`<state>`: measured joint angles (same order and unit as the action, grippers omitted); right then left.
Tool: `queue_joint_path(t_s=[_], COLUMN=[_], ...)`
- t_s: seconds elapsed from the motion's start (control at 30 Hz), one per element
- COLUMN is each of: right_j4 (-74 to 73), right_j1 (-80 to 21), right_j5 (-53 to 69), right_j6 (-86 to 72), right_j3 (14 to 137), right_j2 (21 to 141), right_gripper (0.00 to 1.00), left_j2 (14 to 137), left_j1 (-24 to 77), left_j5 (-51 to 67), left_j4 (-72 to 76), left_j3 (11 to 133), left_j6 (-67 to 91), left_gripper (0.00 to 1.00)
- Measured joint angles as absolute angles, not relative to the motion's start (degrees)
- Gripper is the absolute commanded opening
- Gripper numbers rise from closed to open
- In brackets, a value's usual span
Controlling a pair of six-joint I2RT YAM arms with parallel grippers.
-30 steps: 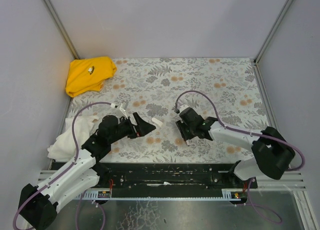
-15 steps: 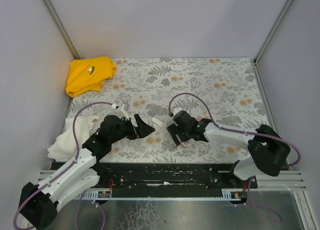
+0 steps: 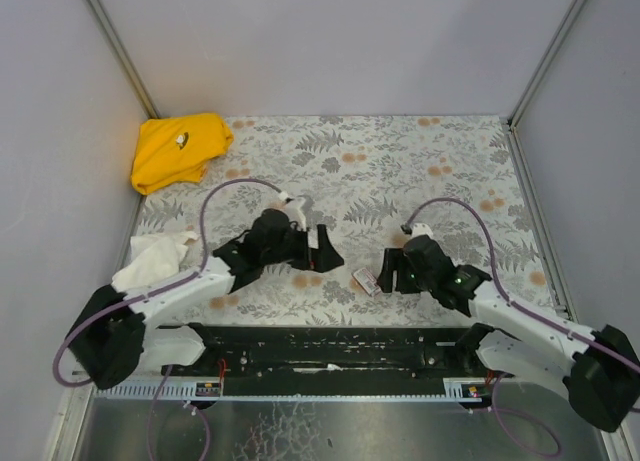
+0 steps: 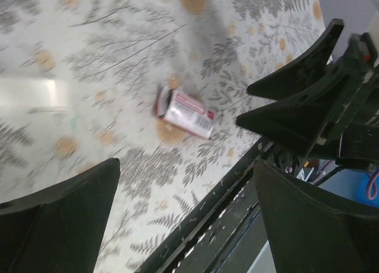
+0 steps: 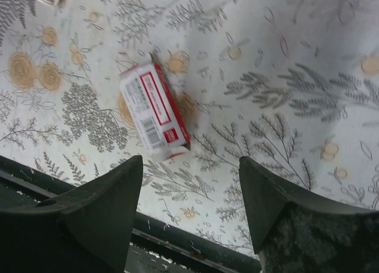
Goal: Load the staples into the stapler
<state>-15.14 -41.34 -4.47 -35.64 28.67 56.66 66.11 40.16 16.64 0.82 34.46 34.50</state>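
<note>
**Two pincers, one box.** Seen from above, my left pincer [image 3: 327,249] and right pincer [image 3: 389,272] face each other low over the floral mat [image 3: 420,161]. The red-and-white box [image 3: 364,280] lies flat between them, at 6 o'clock on the mat near the black rail [image 3: 330,341].

The wrist views add what that view cannot. Both pincers are released, fingers spread wide with nothing between them, and the box rests on the mat, touching neither. The right wrist shows the label facing up, one end pointing toward 11 o'clock. The left wrist shows the right pincer's dark fingers at 2 o'clock beyond the box. It shows the stapler [image 4: 29,94] only as a pale blur at 9 o'clock; from above I cannot find it. The staples themselves are out of sight.

Only the top view takes in the yellow cloth [image 3: 180,149] at 10 o'clock and the white cloth [image 3: 150,253] at 8 o'clock, beside my left arm.

Count: two pincers, one box, one stapler, two cloths.
</note>
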Motion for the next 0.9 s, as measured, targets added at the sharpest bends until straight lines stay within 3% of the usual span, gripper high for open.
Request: queue_joint_path(t_s=[0.27,0.53,0.9], right_j4=[-17.72,-19.84,-21.56], right_j1=[-40.84,-40.82,-40.82], right_j5=[-6.52,-8.05,-8.56], right_j6=[-44.27,-49.23,-51.03], right_j3=[20.78,17.37,17.30], right_j2=[47.18,37.93,35.31], right_gripper=[0.73,0.74,0.76], left_j2=[88.88,104.90,110.13], left_j1=[49.58,51.96,51.96], left_j5=[17.76,21.26,23.29], left_j4=[7.53,10.76,11.07], left_j3=[50.28,60.12,60.18], left_j6=[29.91,26.81,24.49], left_gripper=[0.91,0.90,0.89])
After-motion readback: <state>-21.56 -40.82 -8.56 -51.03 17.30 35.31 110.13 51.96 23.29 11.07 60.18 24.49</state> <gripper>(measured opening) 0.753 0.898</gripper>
